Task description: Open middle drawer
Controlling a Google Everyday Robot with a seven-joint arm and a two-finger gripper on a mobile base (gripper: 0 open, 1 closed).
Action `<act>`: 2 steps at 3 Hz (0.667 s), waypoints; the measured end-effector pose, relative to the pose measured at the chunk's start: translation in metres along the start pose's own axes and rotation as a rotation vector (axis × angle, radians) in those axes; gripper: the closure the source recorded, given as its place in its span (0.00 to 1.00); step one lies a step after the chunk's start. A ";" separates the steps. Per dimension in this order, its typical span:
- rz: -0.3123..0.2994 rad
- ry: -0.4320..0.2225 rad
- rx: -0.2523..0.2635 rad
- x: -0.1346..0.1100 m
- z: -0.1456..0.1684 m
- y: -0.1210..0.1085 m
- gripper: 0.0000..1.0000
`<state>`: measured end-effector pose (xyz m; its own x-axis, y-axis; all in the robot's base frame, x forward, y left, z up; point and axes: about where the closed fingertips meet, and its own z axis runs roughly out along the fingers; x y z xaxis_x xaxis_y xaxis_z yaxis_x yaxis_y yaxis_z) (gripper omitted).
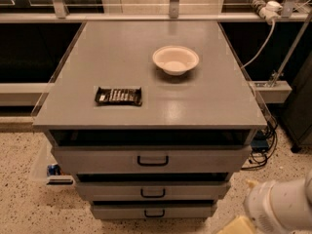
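The middle drawer (pixel 195 191) is the grey flat front between the top and bottom ones in the cabinet, with a small black loop handle (pixel 152 193). Its front sits about in line with the other two fronts, and its inside does not show. My gripper (pixel 240 226) is at the bottom right corner of the camera view, below and to the right of the drawers and apart from them. Only its tan tip and the white arm (pixel 280 204) behind it show.
On the grey cabinet top (pixel 204 106) lie a white bowl (pixel 175 59) and a dark snack bar (pixel 118 96). The top drawer (pixel 97 160) and bottom drawer (pixel 112 211) have matching handles. Cables and a power strip (pixel 261 4) are at the right. The floor is speckled.
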<state>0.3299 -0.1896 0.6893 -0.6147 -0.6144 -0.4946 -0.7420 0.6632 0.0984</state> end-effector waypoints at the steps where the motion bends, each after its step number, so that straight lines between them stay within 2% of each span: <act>1: 0.045 -0.027 0.018 0.033 0.045 0.014 0.00; 2: 0.068 -0.068 0.063 0.037 0.082 -0.015 0.16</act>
<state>0.3407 -0.1874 0.5990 -0.6423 -0.5378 -0.5461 -0.6793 0.7294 0.0806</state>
